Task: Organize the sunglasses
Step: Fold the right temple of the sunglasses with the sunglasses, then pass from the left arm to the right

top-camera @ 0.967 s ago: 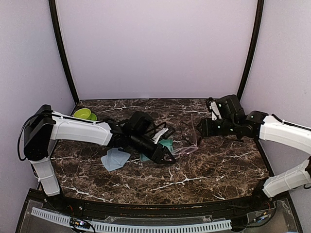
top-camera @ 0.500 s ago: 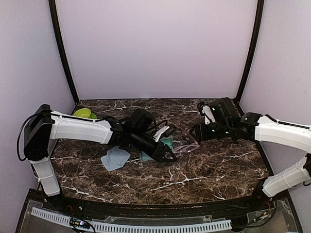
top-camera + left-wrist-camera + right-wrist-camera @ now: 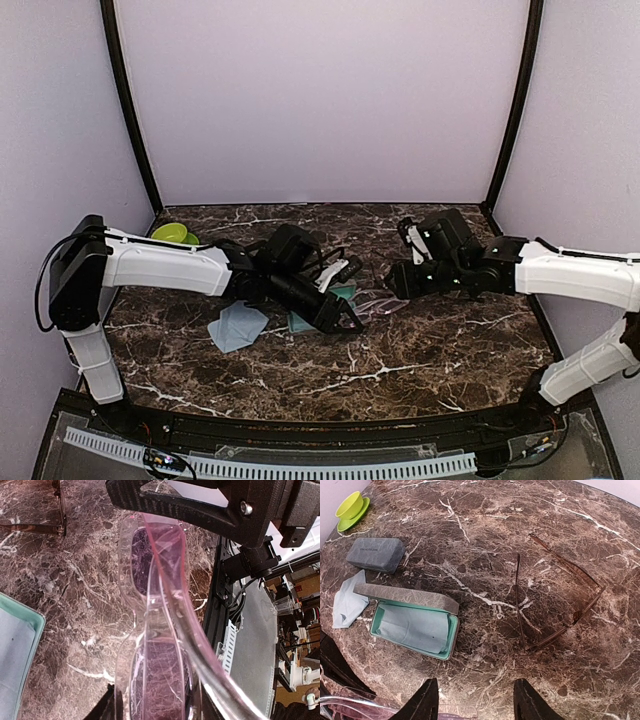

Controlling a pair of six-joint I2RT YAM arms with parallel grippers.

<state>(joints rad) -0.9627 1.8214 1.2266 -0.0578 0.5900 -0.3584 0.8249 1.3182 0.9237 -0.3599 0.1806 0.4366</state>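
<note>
The pink-purple sunglasses (image 3: 155, 630) hang above the marble table, and my left gripper (image 3: 152, 711) is shut on them, a dark finger on each side of a lens. From above they stick out to the right of the left gripper (image 3: 350, 314) as a pale pink shape (image 3: 378, 303). The brown-black sunglasses (image 3: 560, 597) lie unfolded on the table, ahead and to the right of my right gripper (image 3: 477, 701). That gripper is open and holds nothing. It hovers just right of the pink pair, whose edge shows at the lower left (image 3: 360, 707).
An open grey case with teal lining (image 3: 415, 622) lies left of the brown pair. A closed grey case (image 3: 375, 554) and a light blue cloth (image 3: 345, 605) lie further left. A green cup on a saucer (image 3: 351, 507) stands at the far corner.
My right gripper has moved left and lower, closer to the pink sunglasses. The left arm has held still with the pink pair.
</note>
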